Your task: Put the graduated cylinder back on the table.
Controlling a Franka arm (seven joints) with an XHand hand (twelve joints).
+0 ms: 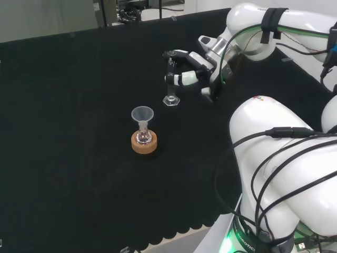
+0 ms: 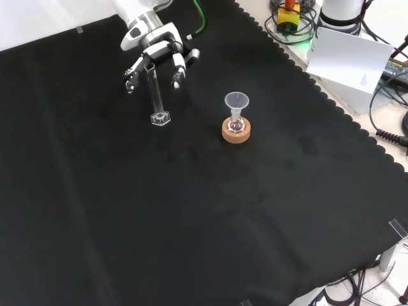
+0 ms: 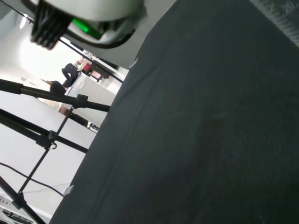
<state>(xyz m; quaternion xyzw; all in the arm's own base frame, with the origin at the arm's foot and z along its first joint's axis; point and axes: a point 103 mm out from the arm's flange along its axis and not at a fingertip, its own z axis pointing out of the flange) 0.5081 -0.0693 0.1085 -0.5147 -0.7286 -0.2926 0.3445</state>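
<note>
The hand (image 2: 156, 51) is curled around the top of the upright graduated cylinder (image 2: 156, 92), whose base meets the black cloth (image 2: 191, 223) directly below

The hand (image 1: 192, 71) curls round the upright graduated cylinder (image 1: 170, 84) at upper centre. Its base meets the cloth (image 1: 79, 105). A funnel (image 1: 142, 117) on a cork ring (image 1: 144, 144) stands lower left.
</note>
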